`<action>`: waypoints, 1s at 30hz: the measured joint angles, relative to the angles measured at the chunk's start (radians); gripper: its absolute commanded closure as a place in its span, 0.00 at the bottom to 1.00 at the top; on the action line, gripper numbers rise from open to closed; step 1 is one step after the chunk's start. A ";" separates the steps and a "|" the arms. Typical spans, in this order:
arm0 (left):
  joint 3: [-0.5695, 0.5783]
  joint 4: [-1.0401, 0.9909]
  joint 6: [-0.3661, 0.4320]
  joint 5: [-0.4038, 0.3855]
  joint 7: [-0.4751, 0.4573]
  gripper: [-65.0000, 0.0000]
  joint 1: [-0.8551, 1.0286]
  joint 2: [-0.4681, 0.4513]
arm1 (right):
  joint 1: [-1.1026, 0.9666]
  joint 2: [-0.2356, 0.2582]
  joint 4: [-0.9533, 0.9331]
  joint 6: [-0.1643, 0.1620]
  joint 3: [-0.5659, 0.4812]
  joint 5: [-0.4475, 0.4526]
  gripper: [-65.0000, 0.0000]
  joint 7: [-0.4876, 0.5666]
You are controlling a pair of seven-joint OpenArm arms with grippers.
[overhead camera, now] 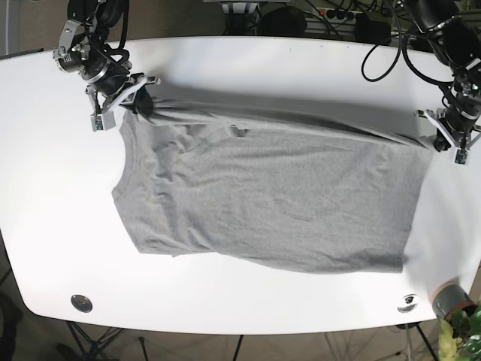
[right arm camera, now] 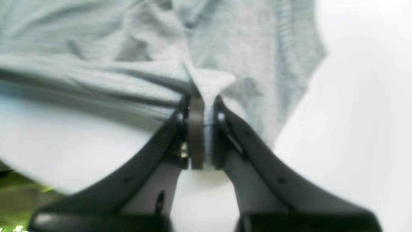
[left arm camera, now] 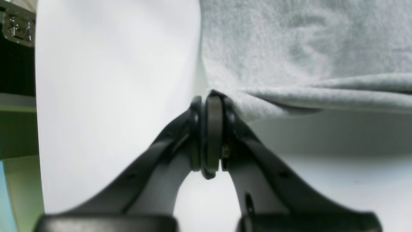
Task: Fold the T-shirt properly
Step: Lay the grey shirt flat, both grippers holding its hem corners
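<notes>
One grey T-shirt (overhead camera: 263, 203) lies spread across the middle of the white worktop (overhead camera: 45, 195), with its far long edge raised off the surface and stretched taut between two grippers. The right gripper (overhead camera: 129, 99), near the far corner of the worktop on the shoulder side, has its fingers (right arm camera: 196, 129) clenched on a pinch of the shirt's fabric; the right wrist view shows cloth squeezed between the pads. The left gripper (overhead camera: 453, 137), close to the opposite short edge, is likewise clenched on the shirt's hem corner, as the left wrist view confirms.

The step in hand appears to be pulling the shirt taut by the held edge to smooth it flat on the worktop. To do it well, both arms should travel together at equal height and pace, keep the edge taut but not overstretched, and lay it parallel to the near side of the shirt before letting go.

Count: one T-shirt, two grippers, one worktop.
</notes>
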 measured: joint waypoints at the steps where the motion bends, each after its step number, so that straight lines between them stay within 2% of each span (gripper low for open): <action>1: -0.010 0.000 0.000 0.000 0.000 1.00 0.000 0.001 | -0.009 0.008 0.000 0.000 0.001 0.028 0.96 0.000; 7: -0.035 0.000 0.000 -0.006 -0.003 1.00 0.043 -0.006 | -0.062 0.085 -0.020 -0.001 -0.006 0.182 0.96 -0.031; 11: -0.035 0.000 0.000 -0.002 0.000 1.00 0.047 0.000 | -0.093 0.117 -0.019 -0.001 -0.008 0.277 0.96 -0.037; 15: -0.035 0.000 -0.001 -0.004 0.000 1.00 0.039 0.000 | -0.080 0.158 -0.019 -0.008 -0.011 0.280 0.96 -0.045; 19: -0.035 -0.001 -0.001 0.001 0.005 1.00 -0.011 0.004 | -0.028 0.211 -0.040 -0.039 -0.069 0.272 0.96 -0.087; 21: -0.032 0.000 -0.001 -0.005 0.002 1.00 -0.039 0.002 | -0.012 0.210 -0.046 -0.040 -0.070 0.272 0.96 -0.075; 24: -0.027 0.000 -0.002 -0.011 -0.006 1.00 -0.068 0.000 | 0.013 0.209 -0.049 -0.042 -0.072 0.223 0.96 -0.072; 27: 0.015 -0.005 -0.001 0.011 0.004 1.00 -0.090 -0.005 | 0.053 0.181 -0.061 -0.041 -0.073 0.167 0.96 -0.076; 30: 0.040 -0.061 -0.001 -0.008 -0.008 1.00 -0.125 -0.007 | 0.090 0.166 -0.066 -0.040 -0.079 0.114 0.96 -0.076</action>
